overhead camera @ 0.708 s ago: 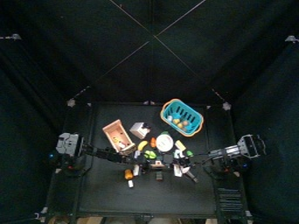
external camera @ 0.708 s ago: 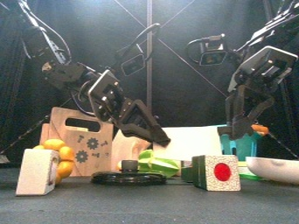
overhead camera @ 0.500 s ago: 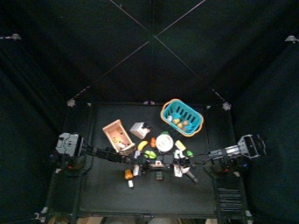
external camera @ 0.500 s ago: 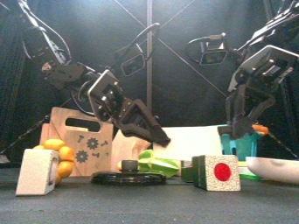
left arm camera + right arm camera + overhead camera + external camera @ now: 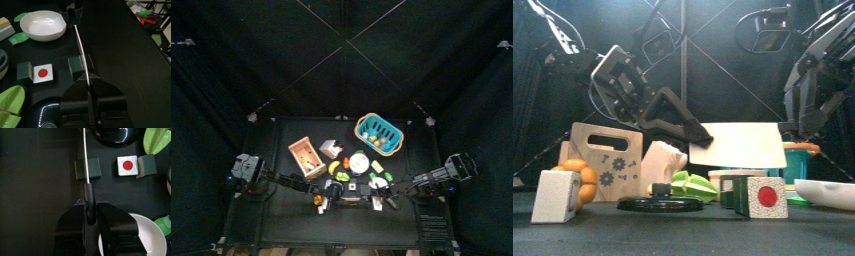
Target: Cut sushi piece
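— Under the left claw (image 5: 87, 102)?
— The green sushi (image 5: 78, 66), right beneath the knife (image 5: 80, 50) its jaws clamp.
— And the right claw (image 5: 89, 225)?
— Clamped on the same knife's handle (image 5: 89, 200), blade over that sushi; a red-dotted piece (image 5: 128, 165) lies just beside.

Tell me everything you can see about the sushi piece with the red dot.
The sushi piece is a small block with a pale, rice-like square face and a round red centre, wrapped in a dark green band. It lies on the black table, red face up as the wrist views show it; the front view shows the red face of the block under the knife. A separate dark green block sits beside it with a gap between. The thin knife blade crosses that block, not this piece.
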Motion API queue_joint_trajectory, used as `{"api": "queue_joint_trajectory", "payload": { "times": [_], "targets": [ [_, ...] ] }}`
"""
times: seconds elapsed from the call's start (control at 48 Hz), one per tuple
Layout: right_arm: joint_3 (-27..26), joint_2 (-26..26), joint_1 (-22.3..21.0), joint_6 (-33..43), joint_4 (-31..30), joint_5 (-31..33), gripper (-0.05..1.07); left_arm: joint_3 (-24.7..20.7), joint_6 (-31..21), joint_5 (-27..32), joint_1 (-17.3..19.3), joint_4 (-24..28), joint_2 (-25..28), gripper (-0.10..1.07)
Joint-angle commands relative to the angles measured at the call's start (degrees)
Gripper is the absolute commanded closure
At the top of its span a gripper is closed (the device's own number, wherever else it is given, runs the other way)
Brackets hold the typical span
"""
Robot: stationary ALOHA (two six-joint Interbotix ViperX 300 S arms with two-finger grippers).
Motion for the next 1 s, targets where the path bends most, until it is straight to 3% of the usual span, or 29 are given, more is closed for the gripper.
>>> {"api": "queue_joint_trajectory", "payload": {
  "times": [0.0,0.5,0.771,0.979],
  "targets": [
    [-0.9,-0.4,-0.5,0.0,-0.3,0.1,0.57,-1.1,0.2,-0.4,-1.1,0.2,-0.4,0.69],
    [-0.8,3.4,-1.0,-0.1,-1.6,-0.3,0.57,-2.0,0.2,-0.1,-0.7,-0.1,3.3,0.69],
    [-1.9,-0.3,-1.6,-0.1,-4.6,1.4,0.57,-1.8,0.3,0.1,-0.6,0.0,2.9,0.69],
    [-1.9,-0.4,-1.5,-0.1,-4.6,1.4,0.57,-1.6,0.4,0.1,-0.6,0.1,1.2,0.69]
  ]
}}
